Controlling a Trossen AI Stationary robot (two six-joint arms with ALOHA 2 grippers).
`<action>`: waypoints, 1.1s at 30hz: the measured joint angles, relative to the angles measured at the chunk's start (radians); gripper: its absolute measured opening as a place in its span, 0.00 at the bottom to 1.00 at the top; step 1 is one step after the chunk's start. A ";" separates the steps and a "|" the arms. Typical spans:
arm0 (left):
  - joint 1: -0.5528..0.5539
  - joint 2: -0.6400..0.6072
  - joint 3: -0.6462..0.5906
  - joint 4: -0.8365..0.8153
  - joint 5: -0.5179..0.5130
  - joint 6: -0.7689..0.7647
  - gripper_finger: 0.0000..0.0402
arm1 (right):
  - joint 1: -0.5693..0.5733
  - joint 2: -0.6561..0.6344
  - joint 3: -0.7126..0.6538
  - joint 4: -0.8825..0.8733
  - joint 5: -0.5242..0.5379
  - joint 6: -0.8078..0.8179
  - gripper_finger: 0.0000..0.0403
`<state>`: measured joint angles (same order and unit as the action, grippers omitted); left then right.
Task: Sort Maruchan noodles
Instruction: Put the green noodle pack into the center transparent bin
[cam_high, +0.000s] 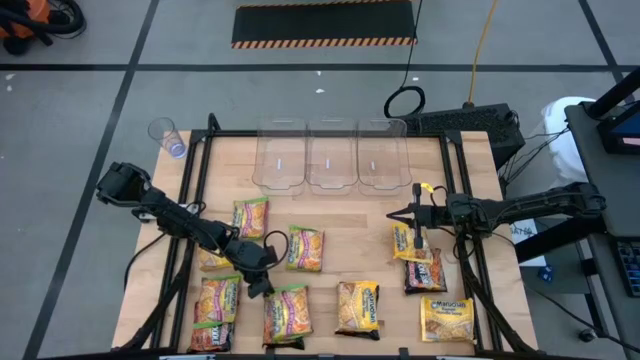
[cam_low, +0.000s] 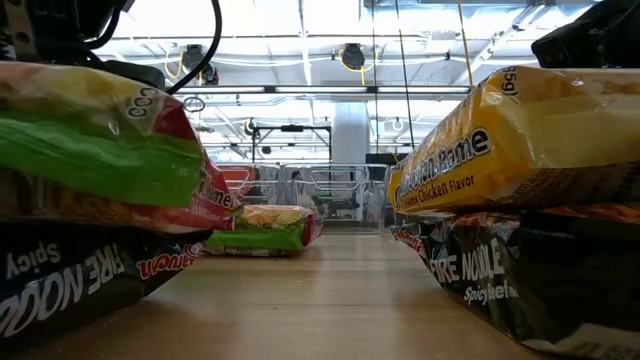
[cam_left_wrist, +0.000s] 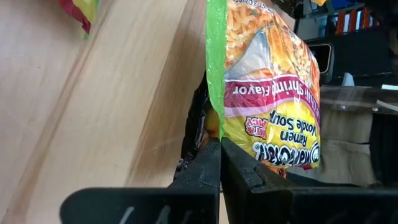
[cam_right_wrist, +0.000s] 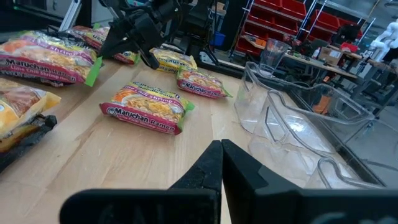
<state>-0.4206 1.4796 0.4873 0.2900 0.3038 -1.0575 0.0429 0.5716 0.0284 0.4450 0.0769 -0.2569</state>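
Several Maruchan noodle packets lie flat on the wooden table (cam_high: 340, 225), some green-edged (cam_high: 305, 248), some yellow (cam_high: 447, 318) and some dark (cam_high: 425, 270). My left gripper (cam_high: 263, 287) reaches in from the far left to the front middle. It is shut on a green-edged packet (cam_high: 287, 312), which fills part of the left wrist view (cam_left_wrist: 267, 106). My right gripper (cam_high: 393, 214) hangs shut with nothing in it above the table's right half, close to a yellow packet (cam_high: 412, 243); its fingers (cam_right_wrist: 222, 152) point toward the left. My left gripper (cam_left_wrist: 221, 152) pinches the packet's green sealed edge (cam_left_wrist: 216, 118) between its two fingers, at the packet's far left corner. The fingers slant down from the table's far left. In the high view the rest of the packet lies on a dark packet.
Three clear plastic bins (cam_high: 331, 155) stand side by side at the far edge. A clear cup (cam_high: 166, 133) sits on the table at the far left. Two more packets (cam_high: 215, 312) (cam_high: 358, 305) flank the held one. Bare wood shows between the bins and the packets.
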 joint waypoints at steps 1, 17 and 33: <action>0.000 0.000 0.000 0.001 0.000 -0.003 0.00 | 0.000 0.000 0.000 0.000 0.000 0.021 0.00; 0.000 0.000 0.000 0.011 0.000 -0.071 0.00 | -0.005 0.000 0.000 0.023 0.005 0.526 0.00; 0.001 0.000 0.000 0.027 -0.001 -0.049 0.00 | -0.004 0.000 0.000 0.022 0.026 0.901 0.10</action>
<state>-0.4194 1.4792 0.4873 0.3168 0.3031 -1.1063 0.0387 0.5713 0.0282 0.4671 0.1032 0.6446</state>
